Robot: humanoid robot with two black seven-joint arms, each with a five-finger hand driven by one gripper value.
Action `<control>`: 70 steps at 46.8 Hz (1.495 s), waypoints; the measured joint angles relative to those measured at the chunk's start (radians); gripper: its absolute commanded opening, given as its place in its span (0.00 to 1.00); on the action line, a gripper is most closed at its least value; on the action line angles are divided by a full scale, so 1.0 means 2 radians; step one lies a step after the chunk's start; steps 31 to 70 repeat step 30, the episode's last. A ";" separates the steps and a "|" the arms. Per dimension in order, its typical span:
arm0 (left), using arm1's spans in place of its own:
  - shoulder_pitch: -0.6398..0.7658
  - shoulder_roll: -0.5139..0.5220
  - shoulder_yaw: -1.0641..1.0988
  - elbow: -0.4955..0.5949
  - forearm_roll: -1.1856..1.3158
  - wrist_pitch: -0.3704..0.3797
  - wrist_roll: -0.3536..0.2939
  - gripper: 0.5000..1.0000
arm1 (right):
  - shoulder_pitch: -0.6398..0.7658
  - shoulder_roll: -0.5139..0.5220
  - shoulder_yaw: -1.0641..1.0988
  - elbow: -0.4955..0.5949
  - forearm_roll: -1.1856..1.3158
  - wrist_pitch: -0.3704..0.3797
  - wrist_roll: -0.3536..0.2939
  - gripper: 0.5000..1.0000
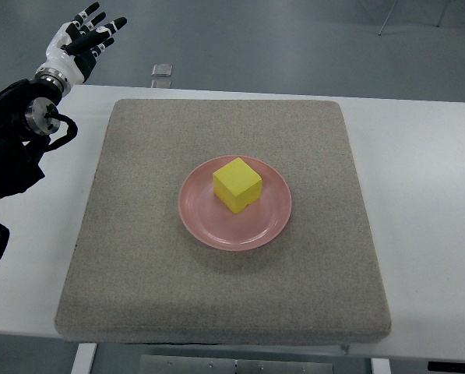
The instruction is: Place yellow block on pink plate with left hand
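Note:
A yellow block (237, 185) rests on the pink plate (202, 214), near the plate's middle and slightly toward its far side. The plate lies at the centre of a grey mat (139, 234). My left hand (86, 39) is raised at the top left corner, past the far edge of the table, well away from the plate. Its fingers are spread and hold nothing. The dark left arm (14, 148) comes in along the left edge. The right arm does not show.
The mat lies on a white table (435, 202). A small clear object (162, 71) sits on the floor just beyond the table's far edge. Chair legs (411, 15) stand at the top right.

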 measured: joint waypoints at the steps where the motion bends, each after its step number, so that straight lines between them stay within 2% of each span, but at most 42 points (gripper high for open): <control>1: 0.000 0.000 0.000 0.000 0.000 0.000 0.000 0.93 | 0.000 0.000 0.000 0.000 0.000 0.000 0.000 0.85; 70: 0.002 -0.003 0.001 -0.001 0.000 0.002 0.000 0.93 | 0.003 0.000 0.004 0.009 0.002 0.001 0.000 0.85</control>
